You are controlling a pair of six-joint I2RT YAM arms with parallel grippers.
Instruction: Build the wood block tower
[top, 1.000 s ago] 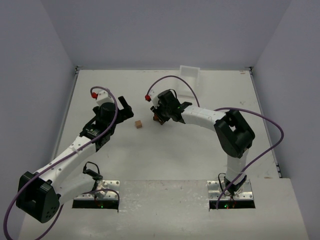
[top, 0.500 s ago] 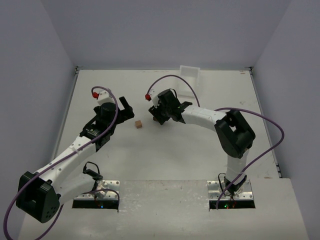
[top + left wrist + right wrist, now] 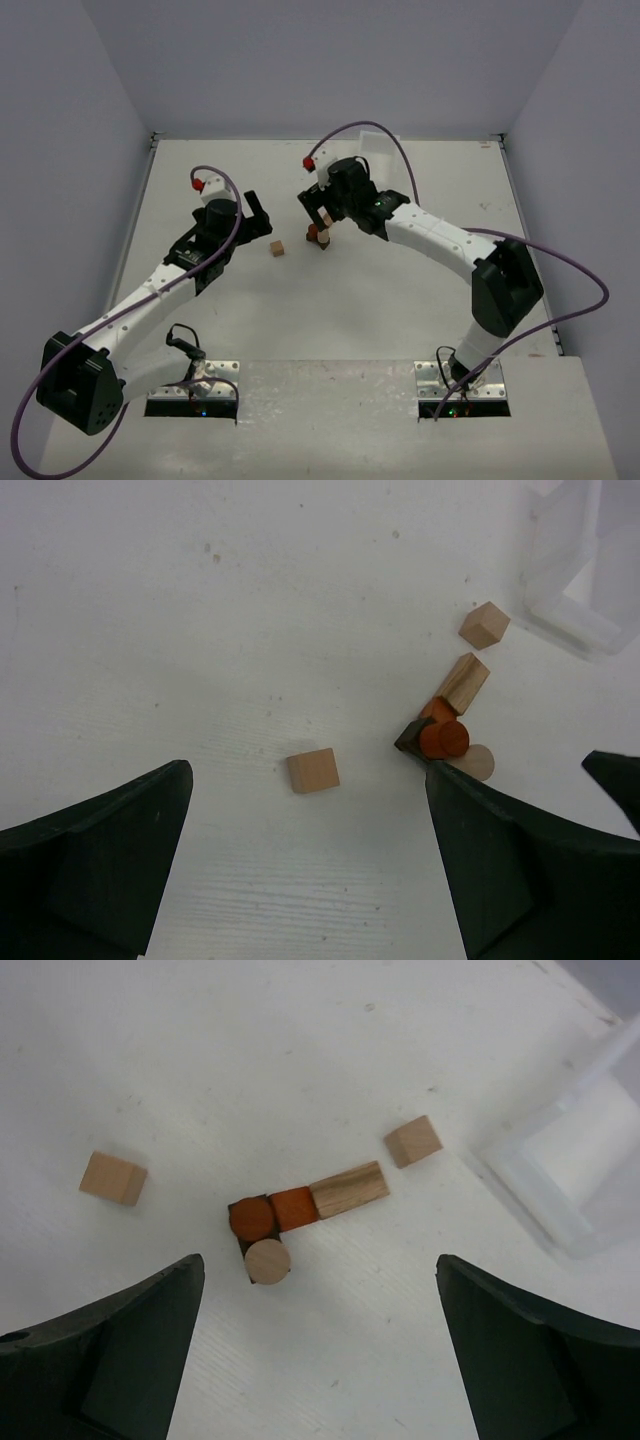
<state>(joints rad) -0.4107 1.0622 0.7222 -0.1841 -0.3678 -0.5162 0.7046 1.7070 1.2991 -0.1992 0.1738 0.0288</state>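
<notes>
The wood block tower sits mid-desk: an orange-brown round piece and a pale round one seem to rest on a dark base, with an orange block and a tan bar running off toward two o'clock. The right tool hangs directly above it, jaws wide and holding nothing. The left tool is just as wide and empty, off to the back-left of the loose cube at nine o'clock of the tower.

The round pieces look like the weak point. A sideways swing or a low exit by the right tool could clip them, and they would likely roll. If the left tool drops on the loose cube, its outer finger passes near the tower and may nudge it. Both arms crowd one spot, so they may collide. The second cube lies near the white tray, and a wide grab there risks snagging the tray's rim.
</notes>
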